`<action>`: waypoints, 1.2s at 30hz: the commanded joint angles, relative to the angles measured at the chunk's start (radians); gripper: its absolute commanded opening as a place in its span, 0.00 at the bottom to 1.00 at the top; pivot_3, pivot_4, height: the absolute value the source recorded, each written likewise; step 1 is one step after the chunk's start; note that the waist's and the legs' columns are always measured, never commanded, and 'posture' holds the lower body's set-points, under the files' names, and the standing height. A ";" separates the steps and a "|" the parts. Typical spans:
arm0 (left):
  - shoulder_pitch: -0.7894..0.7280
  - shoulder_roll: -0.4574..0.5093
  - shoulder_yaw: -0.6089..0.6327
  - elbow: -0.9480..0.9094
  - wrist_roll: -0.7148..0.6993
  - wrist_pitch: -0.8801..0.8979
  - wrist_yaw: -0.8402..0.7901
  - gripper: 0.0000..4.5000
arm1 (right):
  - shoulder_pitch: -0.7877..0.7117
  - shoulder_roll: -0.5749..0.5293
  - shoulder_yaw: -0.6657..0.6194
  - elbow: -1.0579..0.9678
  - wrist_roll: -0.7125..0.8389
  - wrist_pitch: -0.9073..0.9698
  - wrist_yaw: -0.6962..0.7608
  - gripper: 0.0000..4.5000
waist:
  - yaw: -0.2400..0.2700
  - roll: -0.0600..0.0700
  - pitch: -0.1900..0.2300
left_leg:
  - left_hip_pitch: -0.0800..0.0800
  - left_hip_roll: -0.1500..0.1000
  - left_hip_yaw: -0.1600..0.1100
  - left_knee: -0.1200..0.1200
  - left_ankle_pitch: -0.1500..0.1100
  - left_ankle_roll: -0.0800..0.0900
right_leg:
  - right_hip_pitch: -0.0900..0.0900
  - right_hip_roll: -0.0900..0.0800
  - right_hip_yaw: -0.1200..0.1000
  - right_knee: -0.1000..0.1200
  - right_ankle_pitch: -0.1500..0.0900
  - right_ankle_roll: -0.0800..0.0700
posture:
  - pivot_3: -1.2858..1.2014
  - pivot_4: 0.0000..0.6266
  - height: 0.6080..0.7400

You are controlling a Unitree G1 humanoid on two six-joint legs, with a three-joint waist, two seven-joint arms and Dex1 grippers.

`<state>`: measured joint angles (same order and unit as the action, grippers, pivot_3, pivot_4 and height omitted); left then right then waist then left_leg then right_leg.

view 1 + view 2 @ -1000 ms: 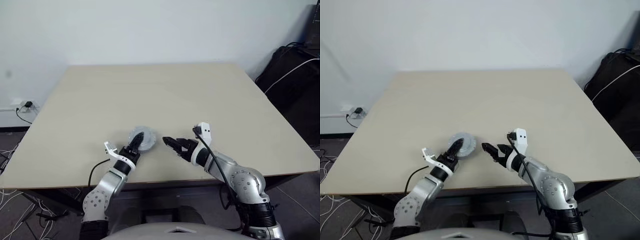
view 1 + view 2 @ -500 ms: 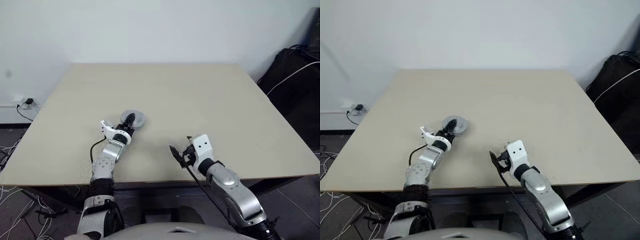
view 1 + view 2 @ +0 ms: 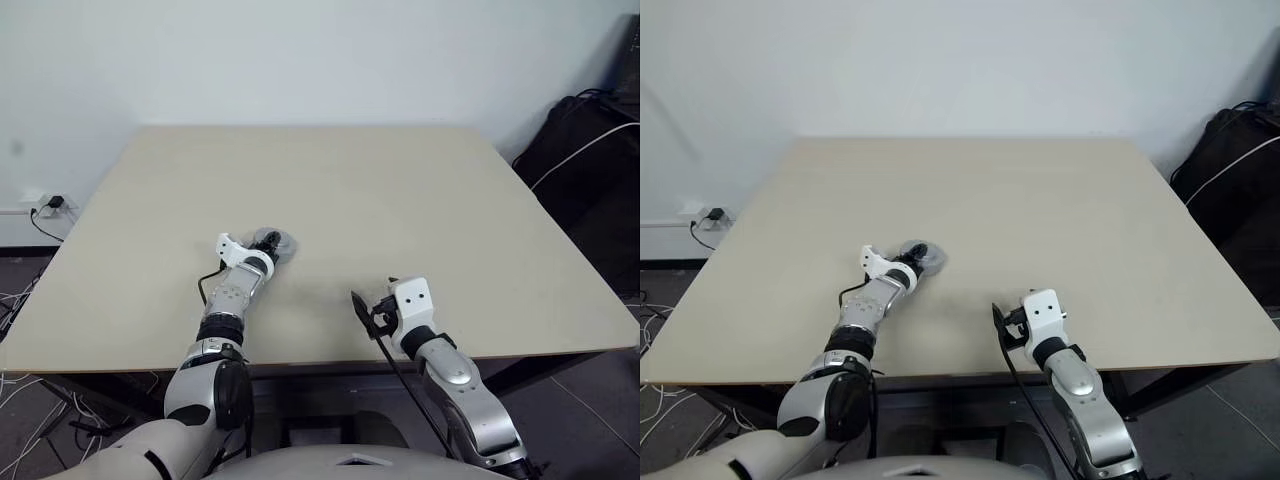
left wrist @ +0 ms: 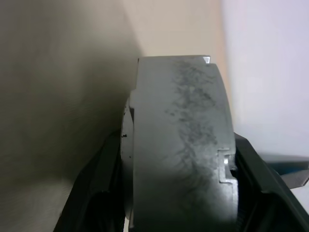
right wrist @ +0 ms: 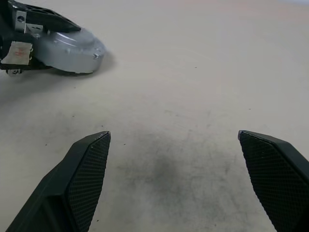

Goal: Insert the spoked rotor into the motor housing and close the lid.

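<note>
**Left pincer clamped on motor housing; right pincer spread and empty**

The motor housing (image 4: 181, 154) sits between the two black fingers (image 4: 99, 193) of the left pincer (image 3: 266, 243), gripped across its grey side wall. In the left wrist view the scuffed metal wall lies directly ahead of the fingers, one finger on each flank, both touching it. From the head cameras the housing (image 3: 276, 243) lies at the tip of the left arm, at mid-depth on the tabletop (image 3: 400, 190) and left of its centre. The right wrist view shows it low on the tabletop surface, a dark finger over its upper edge; whether it rests on the surface or is just above it I cannot tell.

The right pincer (image 5: 176, 145) is fully spread and holds nothing; bare tabletop shows between its fingertips. It stands near the front edge (image 3: 362, 305), well apart from the housing, which lies ahead of it and off toward the robot's left.

At far right, off the tabletop, a dark bag (image 3: 585, 150) with a white cable.
</note>
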<state>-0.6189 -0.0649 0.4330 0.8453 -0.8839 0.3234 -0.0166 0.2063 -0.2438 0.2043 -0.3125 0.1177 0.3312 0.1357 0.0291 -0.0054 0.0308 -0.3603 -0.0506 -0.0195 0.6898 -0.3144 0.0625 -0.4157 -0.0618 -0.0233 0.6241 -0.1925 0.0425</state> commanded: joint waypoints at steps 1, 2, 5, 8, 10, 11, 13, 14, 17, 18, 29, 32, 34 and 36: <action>-0.006 0.016 0.011 -0.029 0.032 0.028 -0.019 0.75 | -0.010 0.012 -0.018 -0.005 -0.016 -0.006 0.003 1.00 | 0.000 0.000 0.000 | 0.000 0.000 0.000 0.000 0.000 0.000 | 0.000 0.000 0.000 0.000 0.000 0.000 | 0.52 0.00 1.00; 0.005 0.017 0.012 -0.038 0.038 0.036 -0.020 0.82 | -0.010 0.015 -0.019 -0.004 -0.018 -0.004 0.005 1.00 | -0.001 0.000 -0.001 | 0.000 0.000 0.000 0.000 0.000 0.000 | 0.000 0.000 0.000 0.001 0.000 0.000 | 0.52 0.00 1.00; 0.067 0.029 0.003 -0.104 0.057 0.090 -0.014 0.99 | -0.011 0.021 -0.023 -0.001 -0.022 -0.003 0.011 1.00 | -0.010 0.001 -0.003 | 0.002 0.000 0.000 0.000 0.000 0.000 | 0.001 0.000 0.001 0.001 0.000 0.000 | 0.52 0.00 1.00; 0.183 0.058 -0.043 -0.239 0.093 0.194 -0.018 0.99 | -0.008 0.030 -0.037 0.003 -0.013 0.006 0.018 1.00 | -0.022 0.002 -0.007 | 0.003 0.001 0.001 -0.001 -0.001 -0.001 | 0.001 0.001 0.005 0.001 0.000 0.000 | 0.52 0.00 1.00; 0.295 0.095 -0.102 -0.374 0.120 0.284 -0.035 0.99 | -0.001 0.031 -0.045 0.007 -0.005 0.012 0.031 1.00 | -0.035 0.002 -0.011 | 0.005 0.002 0.002 -0.002 -0.001 -0.002 | 0.001 0.001 0.006 0.002 0.000 0.000 | 0.52 0.00 1.00; 0.346 0.112 -0.128 -0.436 0.126 0.326 -0.043 0.99 | 0.002 0.033 -0.049 0.007 -0.002 0.014 0.034 1.00 | -0.040 0.002 -0.012 | 0.007 0.002 0.003 -0.003 -0.002 -0.002 | 0.003 0.000 0.008 0.002 0.000 0.000 | 0.52 0.00 1.00; 0.424 0.140 -0.166 -0.535 0.139 0.378 -0.052 0.99 | 0.007 0.036 -0.054 0.008 0.003 0.019 0.043 1.00 | -0.044 0.004 -0.014 | 0.014 0.005 0.006 -0.007 -0.003 -0.004 | 0.007 0.000 0.011 0.001 -0.001 -0.001 | 0.52 0.00 1.00; 0.471 0.158 -0.186 -0.594 0.148 0.401 -0.060 0.99 | 0.009 0.041 -0.061 0.009 0.009 0.021 0.046 1.00 | -0.045 0.005 -0.015 | 0.016 0.007 0.007 -0.007 -0.007 0.000 | 0.008 0.001 0.011 0.002 -0.003 -0.003 | 0.52 0.00 1.00; 0.580 0.205 -0.261 -0.744 0.195 0.416 -0.092 0.99 | 0.015 0.065 -0.083 0.012 0.028 0.022 0.049 1.00 | -0.045 0.009 -0.018 | 0.018 0.009 0.007 -0.007 -0.008 -0.002 | 0.008 0.002 0.011 0.003 -0.007 -0.008 | 0.52 0.00 1.00; 0.617 0.228 -0.306 -0.798 0.249 0.364 -0.113 0.99 | 0.018 0.081 -0.095 0.015 0.039 0.006 0.045 1.00 | -0.045 0.011 -0.018 | 0.019 0.009 0.007 -0.008 -0.008 -0.003 | 0.008 0.002 0.011 0.004 -0.009 -0.006 | 0.52 0.00 1.00; 0.844 0.154 -0.440 -0.951 0.720 -0.318 -0.036 0.99 | 0.045 0.113 -0.124 0.103 -0.104 -0.230 -0.050 1.00 | -0.016 0.011 -0.014 | 0.018 0.009 0.007 -0.007 -0.010 -0.007 | 0.004 0.001 0.011 0.003 -0.009 -0.004 | 0.52 0.00 1.00; 0.873 0.140 -0.455 -0.931 0.789 -0.423 -0.024 0.99 | 0.050 0.111 -0.132 0.124 -0.100 -0.230 -0.041 1.00 | -0.009 0.012 -0.013 | 0.017 0.009 0.007 -0.007 -0.009 -0.004 | 0.004 0.000 0.010 0.003 -0.009 -0.004 | 0.52 0.00 1.00; 0.888 0.162 -0.479 -0.898 0.851 -0.495 -0.033 0.99 | 0.051 0.116 -0.143 0.143 -0.109 -0.272 -0.057 1.00 | -0.007 0.012 -0.013 | 0.017 0.009 0.007 -0.007 -0.008 -0.002 | 0.003 0.000 0.010 0.003 -0.010 -0.004 | 0.52 0.00 1.00; 0.901 0.167 -0.491 -0.874 0.877 -0.540 -0.042 0.99 | 0.049 0.125 -0.161 0.184 -0.160 -0.384 -0.125 1.00 | -0.007 0.014 -0.012 | 0.017 0.009 0.007 -0.007 -0.008 -0.001 | 0.003 0.000 0.009 0.002 -0.010 -0.004 | 0.52 0.00 1.00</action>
<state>0.2813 0.0994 -0.0434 -0.0372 -0.0411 -0.1571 -0.0505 0.2646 -0.1238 0.0729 -0.1293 -0.0056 0.0454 0.0599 0.0220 0.0081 0.0186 -0.3435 -0.0413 -0.0121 0.6824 -0.3228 0.0615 -0.4125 -0.0616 -0.0140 0.6265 -0.2029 0.0394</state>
